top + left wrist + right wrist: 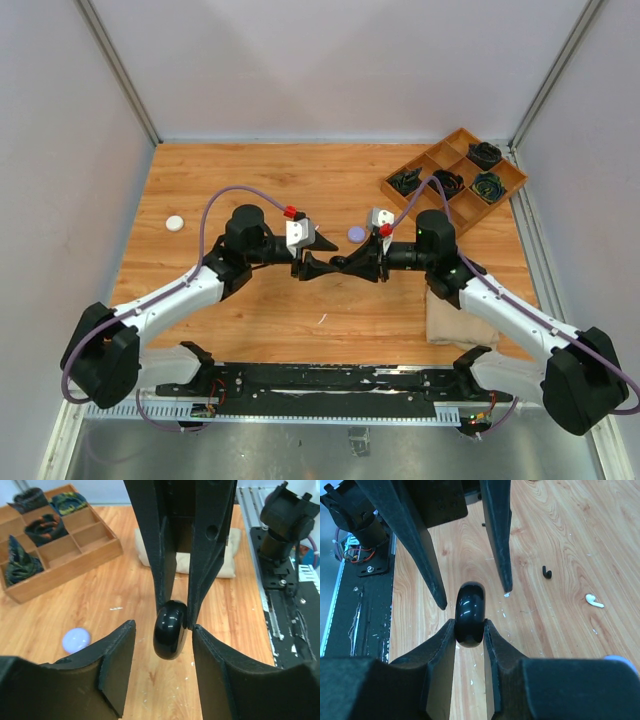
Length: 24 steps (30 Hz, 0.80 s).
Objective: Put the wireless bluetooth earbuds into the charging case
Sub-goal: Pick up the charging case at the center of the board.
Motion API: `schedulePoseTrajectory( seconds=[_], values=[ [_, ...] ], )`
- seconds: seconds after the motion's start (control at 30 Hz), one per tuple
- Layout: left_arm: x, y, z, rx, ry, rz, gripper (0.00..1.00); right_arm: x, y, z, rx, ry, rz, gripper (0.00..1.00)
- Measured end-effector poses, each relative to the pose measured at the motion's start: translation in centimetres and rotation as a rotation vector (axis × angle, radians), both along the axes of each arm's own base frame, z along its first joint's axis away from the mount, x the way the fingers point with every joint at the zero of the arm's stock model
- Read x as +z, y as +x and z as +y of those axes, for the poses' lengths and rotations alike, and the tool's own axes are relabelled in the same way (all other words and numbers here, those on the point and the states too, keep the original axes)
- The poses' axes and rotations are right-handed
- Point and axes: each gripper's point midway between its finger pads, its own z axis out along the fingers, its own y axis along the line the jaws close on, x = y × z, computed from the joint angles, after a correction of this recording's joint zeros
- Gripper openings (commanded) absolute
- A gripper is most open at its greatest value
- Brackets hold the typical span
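Currently the right gripper point(469, 626) pinches the black case point(470, 602), held edgewise between the left gripper's point(162, 630) parted jaws.

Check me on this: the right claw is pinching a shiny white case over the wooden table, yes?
Not quite. The case is black, not white. The rest holds: the right claw is pinching it over the wooden table. The right wrist view shows this.

My left arm point(165, 300) and right arm point(512, 316) have white links, black joints and lavender cables point(243, 189). The left gripper point(162, 630) and right gripper point(470, 625) are matte black.
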Motion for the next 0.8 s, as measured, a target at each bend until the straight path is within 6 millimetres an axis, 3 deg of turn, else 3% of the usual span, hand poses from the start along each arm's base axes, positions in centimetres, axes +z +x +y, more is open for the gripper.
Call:
schedulePoseTrajectory(
  seconds=[0.27, 0.47, 0.6, 0.67, 0.8],
  values=[
    [-1.8, -0.4, -0.2, -0.037, 0.036, 0.090, 0.41, 0.2, 0.1, 0.0, 0.010, 0.000, -0.022, 0.06],
    [-1.9, -0.3, -0.3, -0.048, 0.040, 0.134, 0.19, 0.2, 0.2, -0.1, 0.010, 0.003, -0.027, 0.10],
    [-1.8, -0.4, -0.3, -0.057, 0.037, 0.157, 0.06, 0.3, 0.3, -0.2, 0.014, 0.008, -0.035, 0.24],
    [-1.8, -0.4, -0.3, -0.055, 0.036, 0.162, 0.04, 0.4, 0.3, -0.2, 0.015, 0.011, -0.040, 0.34],
    [-1.4, -0.4, -0.4, -0.050, 0.022, 0.180, 0.02, 0.1, 0.3, -0.2, 0.010, 0.023, -0.058, 0.43]
  ],
)
